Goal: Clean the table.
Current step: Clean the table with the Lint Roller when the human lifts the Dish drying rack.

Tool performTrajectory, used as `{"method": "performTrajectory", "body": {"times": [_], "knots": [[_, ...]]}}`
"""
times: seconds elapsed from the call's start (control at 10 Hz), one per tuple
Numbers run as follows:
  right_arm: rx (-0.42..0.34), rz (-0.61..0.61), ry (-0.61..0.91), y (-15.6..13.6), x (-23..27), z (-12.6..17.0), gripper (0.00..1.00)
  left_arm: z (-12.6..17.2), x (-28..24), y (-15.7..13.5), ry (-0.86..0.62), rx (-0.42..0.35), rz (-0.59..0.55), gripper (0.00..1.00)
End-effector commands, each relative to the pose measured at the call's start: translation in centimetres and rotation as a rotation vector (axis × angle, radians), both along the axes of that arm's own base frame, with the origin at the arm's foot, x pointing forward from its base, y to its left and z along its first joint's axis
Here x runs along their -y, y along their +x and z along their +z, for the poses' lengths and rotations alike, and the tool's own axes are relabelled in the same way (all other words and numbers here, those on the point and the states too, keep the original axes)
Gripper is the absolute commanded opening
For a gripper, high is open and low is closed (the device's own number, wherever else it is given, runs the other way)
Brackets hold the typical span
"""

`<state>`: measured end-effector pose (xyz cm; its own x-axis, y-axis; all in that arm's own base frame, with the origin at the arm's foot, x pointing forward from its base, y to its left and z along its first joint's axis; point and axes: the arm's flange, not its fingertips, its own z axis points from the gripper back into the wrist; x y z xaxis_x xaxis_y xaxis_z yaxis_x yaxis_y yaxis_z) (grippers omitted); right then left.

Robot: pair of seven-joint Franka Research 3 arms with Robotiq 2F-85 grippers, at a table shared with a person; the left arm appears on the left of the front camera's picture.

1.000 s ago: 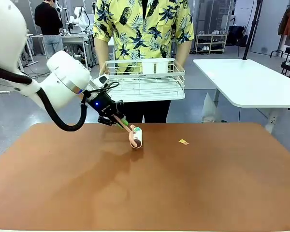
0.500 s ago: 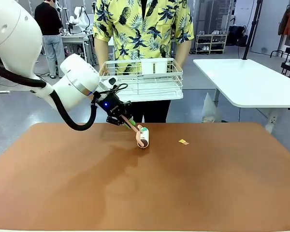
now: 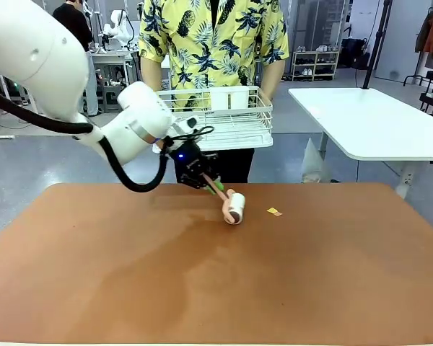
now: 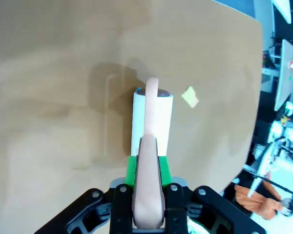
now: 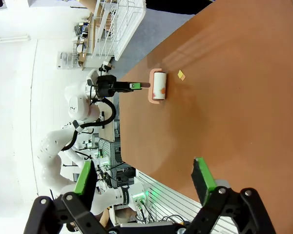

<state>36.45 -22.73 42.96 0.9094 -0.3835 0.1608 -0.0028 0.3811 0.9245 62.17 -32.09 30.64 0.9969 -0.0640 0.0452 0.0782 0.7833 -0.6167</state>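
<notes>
On the far middle of the reddish-brown table (image 3: 332,274), left gripper (image 3: 213,184) pinching the pink handle of a lint roller (image 3: 236,207), handle's end hidden in the jaws, roll resting on the top near a small yellow scrap (image 3: 274,212), right gripper (image 5: 143,170) spread wide over the table.

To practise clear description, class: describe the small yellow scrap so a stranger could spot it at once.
Find the big reddish-brown table. Near its far edge the left arm's fingers hold a white lint roller. Just right of the roller lies the scrap: tiny, flat, yellow, the only loose thing there.
</notes>
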Motion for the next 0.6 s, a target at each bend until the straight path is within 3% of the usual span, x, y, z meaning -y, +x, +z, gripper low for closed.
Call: {"method": "performTrajectory", "body": {"times": [0.0, 0.1, 0.2, 0.5], "knots": [[0.023, 0.003, 0.005, 0.0, 0.1, 0.2, 1.00, -4.2, 5.5, 1.1, 0.079, -0.079, 0.029, 0.21], [0.023, 0.003, 0.005, 0.0, 0.1, 0.2, 1.00, -5.1, 8.2, 0.6, 0.124, -0.041, 0.034, 0.21], [0.023, 0.003, 0.005, 0.0, 0.1, 0.2, 1.00, -6.2, 10.5, 0.3, 0.121, -0.076, 0.036, 0.21], [0.023, 0.003, 0.005, 0.0, 0.1, 0.2, 1.00, -7.1, 15.1, -1.2, 0.133, -0.067, 0.060, 0.21]]}}
